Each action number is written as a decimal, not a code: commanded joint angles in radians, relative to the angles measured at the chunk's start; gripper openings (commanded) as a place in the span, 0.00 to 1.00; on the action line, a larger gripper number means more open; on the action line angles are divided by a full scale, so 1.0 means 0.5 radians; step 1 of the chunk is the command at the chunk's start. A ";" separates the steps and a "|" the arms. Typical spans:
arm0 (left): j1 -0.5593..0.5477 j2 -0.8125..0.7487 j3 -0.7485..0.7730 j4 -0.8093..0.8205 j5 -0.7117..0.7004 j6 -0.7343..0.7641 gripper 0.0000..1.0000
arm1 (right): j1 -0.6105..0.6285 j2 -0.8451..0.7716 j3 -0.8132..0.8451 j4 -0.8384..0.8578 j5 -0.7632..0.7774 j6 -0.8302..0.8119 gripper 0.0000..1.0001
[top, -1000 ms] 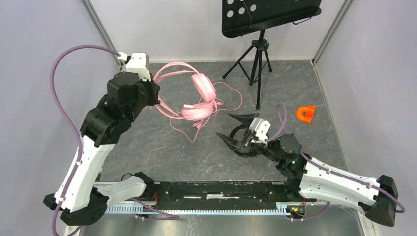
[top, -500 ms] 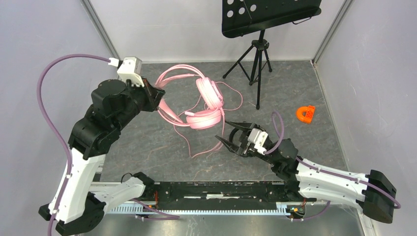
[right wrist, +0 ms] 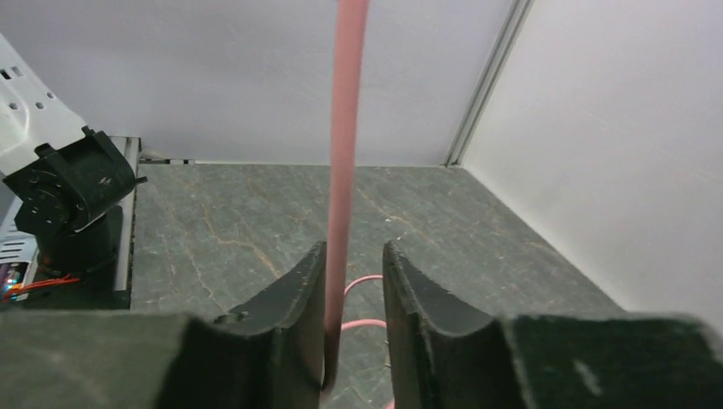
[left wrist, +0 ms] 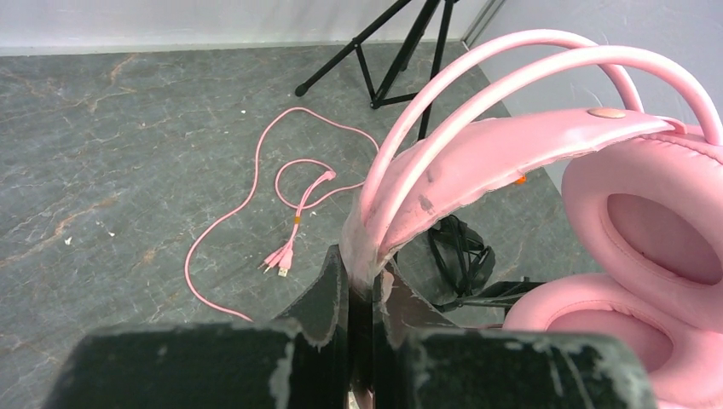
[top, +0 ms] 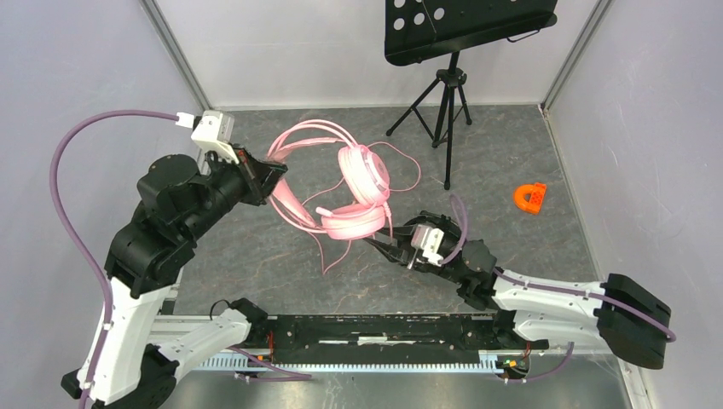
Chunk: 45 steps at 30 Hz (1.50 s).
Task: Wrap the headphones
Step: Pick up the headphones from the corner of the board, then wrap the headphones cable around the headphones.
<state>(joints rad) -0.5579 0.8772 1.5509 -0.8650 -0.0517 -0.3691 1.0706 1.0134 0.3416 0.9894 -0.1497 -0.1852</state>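
Pink headphones (top: pixel 362 170) hang from raised left gripper (top: pixel 273 176).

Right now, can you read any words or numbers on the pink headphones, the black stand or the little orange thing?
There is no text to read in any view: no words, numbers, brands or signs.
The pink headphones are plain pink.
The black stand shows only round holes.
The small orange piece is too small to tell whether anything is printed on it.

Blk music stand (top: pixel 467 32) on tripod at back, sm orange plastic piece (top: pixel 529 198) to its R on grey tabletop (top: pixel 511 136).
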 commanded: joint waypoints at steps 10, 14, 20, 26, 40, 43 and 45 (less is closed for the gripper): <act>0.002 0.003 0.282 0.295 0.590 -0.268 0.02 | -0.006 0.343 -0.008 0.650 -0.011 -0.006 0.29; 0.002 -0.026 0.271 0.232 0.847 -0.232 0.02 | -0.033 0.354 0.041 0.698 -0.187 -0.037 0.17; 0.002 -0.045 0.378 -0.093 0.653 -0.072 0.02 | -0.092 0.327 0.114 0.577 -0.471 0.014 0.27; 0.002 0.017 0.500 -0.154 0.411 -0.040 0.02 | -0.092 0.165 0.028 0.315 -0.625 0.079 0.39; 0.002 0.161 0.464 0.045 0.348 -0.152 0.02 | -0.092 0.055 -0.318 0.732 -0.541 0.208 0.10; 0.002 0.182 0.454 0.043 0.333 -0.137 0.02 | -0.092 0.028 -0.364 0.741 -0.493 0.192 0.22; 0.001 0.186 0.436 0.055 0.356 -0.144 0.02 | -0.092 0.014 -0.361 0.683 -0.482 0.148 0.17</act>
<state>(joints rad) -0.5579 0.9817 1.7618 -0.9623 0.1242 -0.3950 1.0264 1.0431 0.1726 1.2869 -0.4156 -0.0864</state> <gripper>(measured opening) 0.090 0.207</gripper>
